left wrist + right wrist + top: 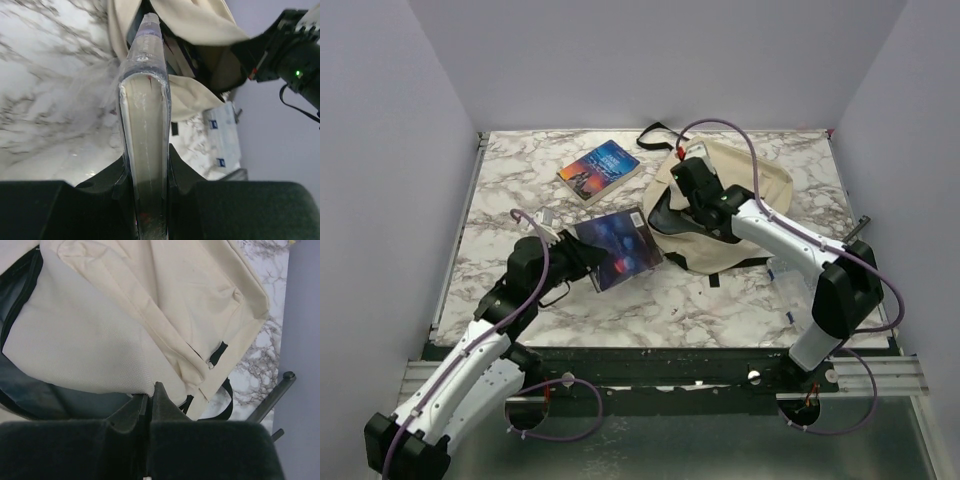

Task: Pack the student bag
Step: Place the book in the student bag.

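Left jaws: clamped on held book (145,115), edge-on, long axis aimed at the bag's mouth. Student bag (760,190): lying on bench (510,190), right of centre, dark opening facing left, just beyond the book's far end. Right jaws: together, apparently pinching the opening's upper lip. Overhead view alone shows second book (599,171), lying well apart. Left wrist view alone shows the book's line-up with the gap.
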`<state>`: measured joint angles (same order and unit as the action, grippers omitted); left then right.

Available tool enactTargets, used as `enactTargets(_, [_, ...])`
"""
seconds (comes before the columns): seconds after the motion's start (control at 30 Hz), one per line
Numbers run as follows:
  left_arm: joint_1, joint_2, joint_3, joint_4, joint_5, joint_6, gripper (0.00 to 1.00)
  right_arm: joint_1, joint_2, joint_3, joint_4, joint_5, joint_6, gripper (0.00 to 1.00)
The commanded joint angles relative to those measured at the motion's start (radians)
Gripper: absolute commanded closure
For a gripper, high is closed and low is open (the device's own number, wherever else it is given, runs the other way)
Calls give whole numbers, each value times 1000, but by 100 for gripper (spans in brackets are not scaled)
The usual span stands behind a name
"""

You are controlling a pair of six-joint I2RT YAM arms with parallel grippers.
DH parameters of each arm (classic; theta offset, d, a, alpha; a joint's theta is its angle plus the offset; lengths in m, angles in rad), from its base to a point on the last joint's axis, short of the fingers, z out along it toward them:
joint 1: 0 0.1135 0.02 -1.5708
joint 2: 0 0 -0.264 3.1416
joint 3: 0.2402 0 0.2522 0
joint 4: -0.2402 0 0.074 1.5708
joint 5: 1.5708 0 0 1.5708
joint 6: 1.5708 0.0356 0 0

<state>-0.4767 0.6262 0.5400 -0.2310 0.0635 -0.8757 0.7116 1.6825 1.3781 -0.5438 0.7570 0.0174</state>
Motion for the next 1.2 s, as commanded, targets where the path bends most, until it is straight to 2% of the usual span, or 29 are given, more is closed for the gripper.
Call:
enactTargets(0.0, [10,91,19,336,262,-197,100,-54,-72,58,9,-124,114,99])
enactTargets(0.17, [13,267,21,542,403,-373,100,-106,-112,65,-5,-197,212,99])
enactTargets(0.33, [11,473,-12,824,484,-627,100,-144,-142,75,11,-274,263,99])
enactTargets(0.4, [1,524,-20,894,454,-682,100,-154,-137,99,6,-304,271,100])
enactTargets(0.6, [-29,640,18,924,328,-786,100,-157,-147,123,8,-357,281,99])
enactTargets(0.8, [-37,745,82,960,203,-822,100,-158,-156,113,4,-380,282,99])
enactTargets(0.93, [-50,838,162,962,151,-793,100,-158,-166,105,4,-401,287,99])
enactTargets(1.07, [-103,952,242,1019,127,-780,100,-158,-171,105,4,-422,286,99])
enactTargets(1.17, [-169,1007,280,1027,32,-739,100,-157,-171,109,-5,-442,287,99])
